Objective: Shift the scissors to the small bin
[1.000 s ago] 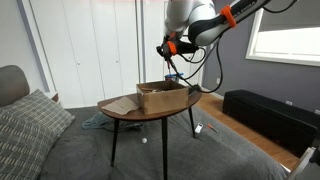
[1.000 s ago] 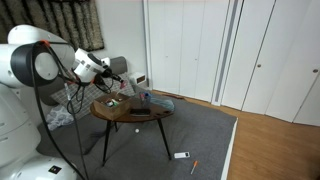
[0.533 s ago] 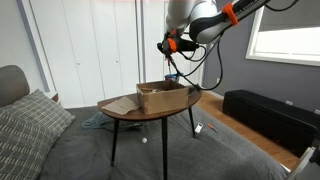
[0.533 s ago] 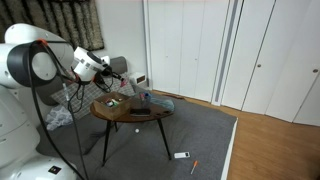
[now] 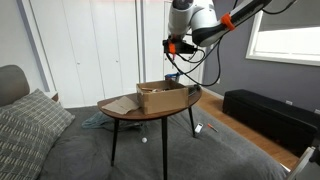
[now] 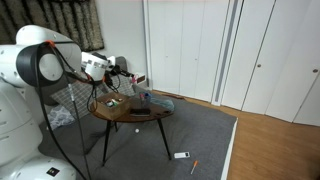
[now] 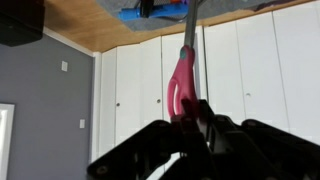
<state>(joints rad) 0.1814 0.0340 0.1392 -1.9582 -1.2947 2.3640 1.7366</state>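
Note:
My gripper point(image 5: 172, 46) is shut on the scissors point(image 5: 173, 64), which hang from it above the far end of the cardboard bin point(image 5: 160, 96) on the round wooden table point(image 5: 120, 112). In the wrist view the pink-handled scissors point(image 7: 181, 78) stick out from between the dark jaws point(image 7: 186, 116), blades toward the table top point(image 7: 90, 25). In an exterior view the gripper point(image 6: 121, 71) hovers above the bin point(image 6: 112, 104) and the table point(image 6: 140, 116). The scissors are apart from the bin.
A blue object point(image 6: 156, 101) lies on the table beside the bin and shows in the wrist view point(image 7: 150, 10). A grey couch with a cushion point(image 5: 30, 125) and a dark bench point(image 5: 262, 112) flank the table. Small items lie on the carpet point(image 6: 182, 156).
The gripper with the scissors has risen a little and shifted sideways over the bin. The scissors stay clamped in the jaws.

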